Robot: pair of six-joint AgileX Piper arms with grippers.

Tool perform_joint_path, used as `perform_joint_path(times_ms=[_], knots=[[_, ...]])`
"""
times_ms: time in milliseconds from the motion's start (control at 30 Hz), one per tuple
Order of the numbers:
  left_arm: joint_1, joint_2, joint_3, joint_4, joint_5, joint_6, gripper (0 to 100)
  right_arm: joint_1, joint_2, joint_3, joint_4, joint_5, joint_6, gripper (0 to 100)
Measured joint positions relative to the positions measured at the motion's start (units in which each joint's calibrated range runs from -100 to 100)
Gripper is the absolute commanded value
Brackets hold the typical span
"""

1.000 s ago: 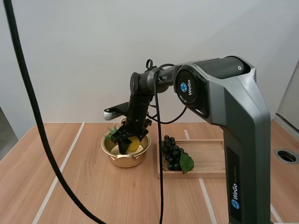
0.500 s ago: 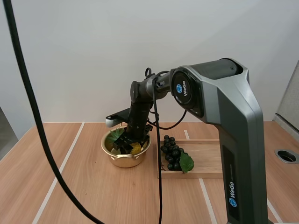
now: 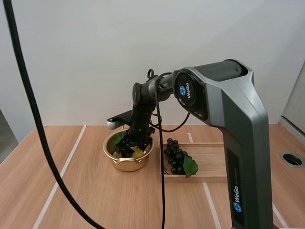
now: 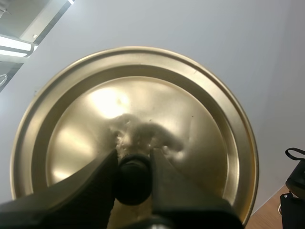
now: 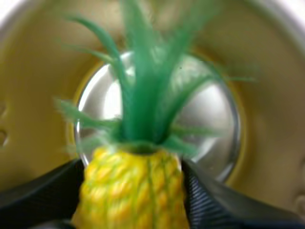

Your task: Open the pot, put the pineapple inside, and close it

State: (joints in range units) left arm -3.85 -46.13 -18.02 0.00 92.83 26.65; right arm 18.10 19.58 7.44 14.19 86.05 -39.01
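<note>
Brass-coloured pot (image 3: 125, 163): open; lid (image 4: 143, 95) off, pinched by left gripper (image 4: 134, 177). Pineapple (image 5: 133, 200) inside, let go by right gripper (image 5: 134, 168); closing remains.

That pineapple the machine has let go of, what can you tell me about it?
The pineapple looks plastic: a bumpy yellow body with long green leaves at its crown. The right gripper has opened its two black fingers around the body, down inside the open golden pot, leaves spread over the pot's silvery bottom.
</note>
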Motion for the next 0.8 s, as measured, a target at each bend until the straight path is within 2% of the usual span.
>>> perform_joint_path(times_ms=[267,633,733,800], knots=[[0.00,0.00,0.00,0.00,0.38,0.00,0,0.00,-2.11,-1.10,1.07,0.00,-0.12,100],[0.00,0.00,0.00,0.00,0.38,0.00,0,0.00,-18.81,-8.20,1.72,0.19,-0.01,100],[0.00,0.00,0.00,0.00,0.00,0.00,0,0.00,-23.97,-11.19,-0.78,1.25,2.01,100],[0.00,0.00,0.00,0.00,-0.36,0.00,0,-0.26,-27.41,-12.56,-4.62,1.48,4.36,100]])
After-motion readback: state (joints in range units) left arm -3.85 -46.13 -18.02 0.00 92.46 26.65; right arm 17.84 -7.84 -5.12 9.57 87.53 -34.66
